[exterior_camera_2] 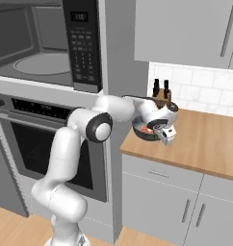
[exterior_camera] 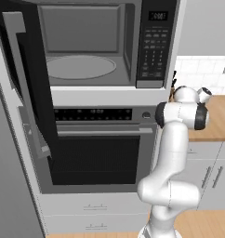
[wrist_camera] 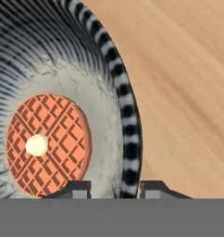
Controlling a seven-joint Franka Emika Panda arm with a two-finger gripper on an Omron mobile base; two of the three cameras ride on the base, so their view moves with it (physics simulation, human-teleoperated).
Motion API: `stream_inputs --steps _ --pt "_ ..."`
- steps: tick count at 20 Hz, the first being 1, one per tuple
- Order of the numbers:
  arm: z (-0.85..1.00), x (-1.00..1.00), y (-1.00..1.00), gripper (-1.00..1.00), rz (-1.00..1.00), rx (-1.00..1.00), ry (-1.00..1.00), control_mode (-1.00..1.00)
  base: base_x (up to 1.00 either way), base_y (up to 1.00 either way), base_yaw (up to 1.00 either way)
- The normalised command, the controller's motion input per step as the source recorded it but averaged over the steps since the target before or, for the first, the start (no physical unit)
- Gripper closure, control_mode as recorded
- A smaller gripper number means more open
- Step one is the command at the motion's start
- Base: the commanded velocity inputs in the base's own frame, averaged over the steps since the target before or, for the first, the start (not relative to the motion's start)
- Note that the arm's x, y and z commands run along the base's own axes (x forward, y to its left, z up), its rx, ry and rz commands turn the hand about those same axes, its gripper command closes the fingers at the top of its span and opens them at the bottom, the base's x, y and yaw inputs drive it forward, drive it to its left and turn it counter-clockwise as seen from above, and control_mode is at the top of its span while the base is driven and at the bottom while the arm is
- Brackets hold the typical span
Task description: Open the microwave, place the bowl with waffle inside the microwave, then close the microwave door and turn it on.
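Note:
The microwave (exterior_camera: pixel 91 46) stands open, with its grey cavity and glass turntable (exterior_camera: pixel 79 67) bare. The microwave door (exterior_camera: pixel 26 83) is swung far out to the left. Its keypad panel (exterior_camera_2: pixel 84 45) is on the right of the cavity. The ribbed dark bowl (exterior_camera_2: pixel 145 129) sits near the left end of the wooden counter, with the round orange waffle (wrist_camera: pixel 46 146) flat in it. My gripper (wrist_camera: pixel 116 187) straddles the bowl's rim (wrist_camera: pixel 127 139), one finger inside and one outside, shut on the wall. In the right base view my gripper (exterior_camera_2: pixel 162 138) is at the bowl's right side.
A wall oven (exterior_camera: pixel 95 148) with a horizontal handle is under the microwave. A knife block (exterior_camera_2: pixel 161 93) stands right behind the bowl against the tiled wall. The wooden counter (exterior_camera_2: pixel 205 139) stretches to the right, with cabinets above it.

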Motion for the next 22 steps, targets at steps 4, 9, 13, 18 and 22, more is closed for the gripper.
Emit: stream_inputs --steps 4,9,13,18,22 --pt "-0.03 0.04 0.45 1.00 -0.15 -0.07 -0.03 -1.00 0.00 0.00 0.00" --pt "0.40 -0.43 -0.72 1.00 -0.20 0.17 -0.20 -1.00 0.00 0.00 0.00" --pt "0.65 -0.74 -0.90 1.00 -0.20 0.25 -0.30 -1.00 0.00 0.00 0.00" --pt "0.38 -1.00 -0.10 1.00 -0.17 0.09 -0.23 -1.00 0.00 0.00 0.00" --pt "0.01 -1.00 0.51 1.00 -0.01 -0.10 -0.06 -1.00 0.00 0.00 0.00"
